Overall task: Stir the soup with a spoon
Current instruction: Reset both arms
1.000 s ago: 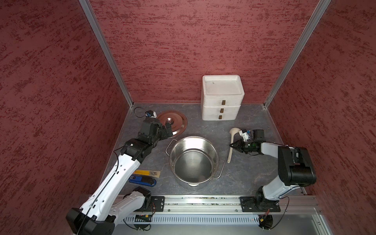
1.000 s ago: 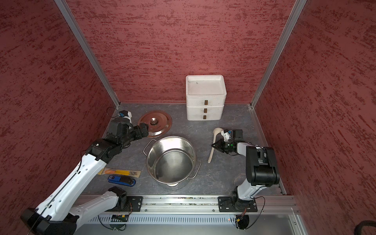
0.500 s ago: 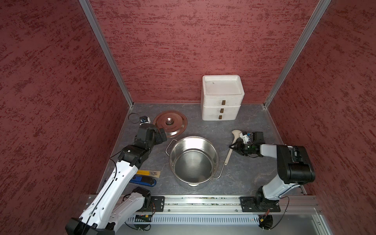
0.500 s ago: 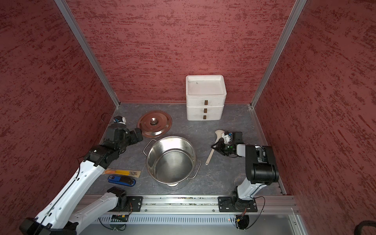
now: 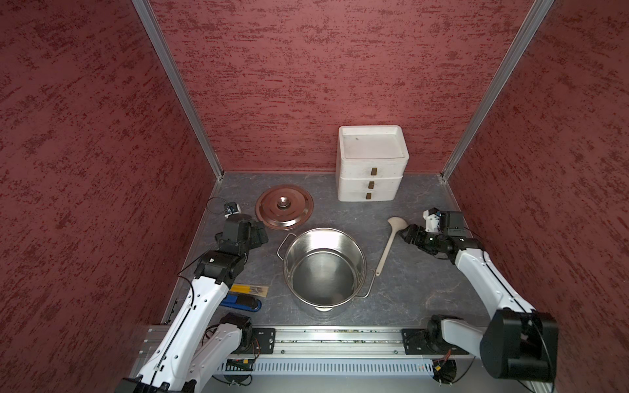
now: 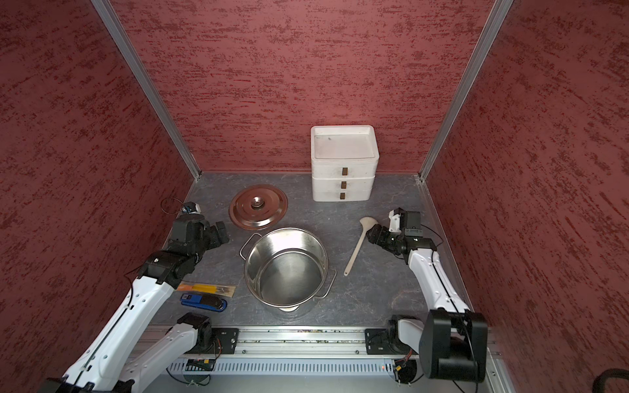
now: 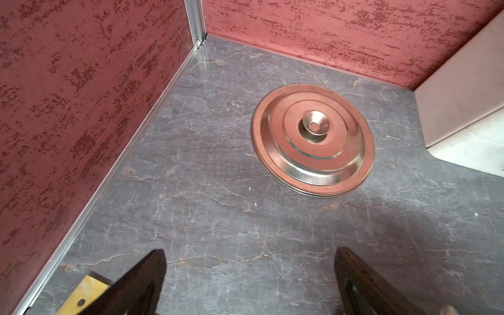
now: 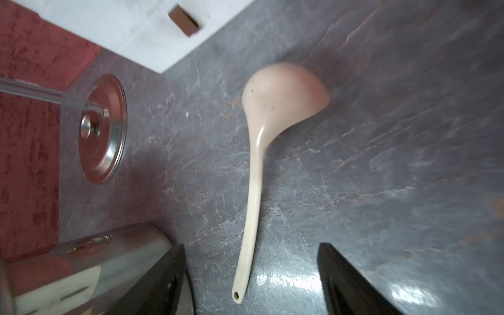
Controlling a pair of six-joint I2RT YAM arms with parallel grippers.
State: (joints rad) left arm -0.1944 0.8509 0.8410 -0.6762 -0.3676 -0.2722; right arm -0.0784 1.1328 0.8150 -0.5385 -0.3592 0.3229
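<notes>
- Two arms, both empty. The left gripper point(image 5: 260, 233), left of centre in a top view, has its jaws spread wide over bare table point(image 5: 408, 292). It has pulled back from the lid's edge, where it hung a second ago.
- The pot point(image 5: 354, 258) sits mid-frame, uncovered; no contents can be made out.
- The spoon point(image 5: 388, 246) lies flat right of the pot, handle end by the pot's side handle and bowl pointing up-frame. It slants slightly more than a second ago.
- The right gripper point(image 5: 407, 234) is just right of the spoon's bowl, jaws parted; a second ago they were pinched shut there. Judged: the spoon has been released and set aside, so any further stirring needs a regrasp.
- The lid point(image 5: 284, 207) lies flat at upper left of the pot, unmoved.
</notes>
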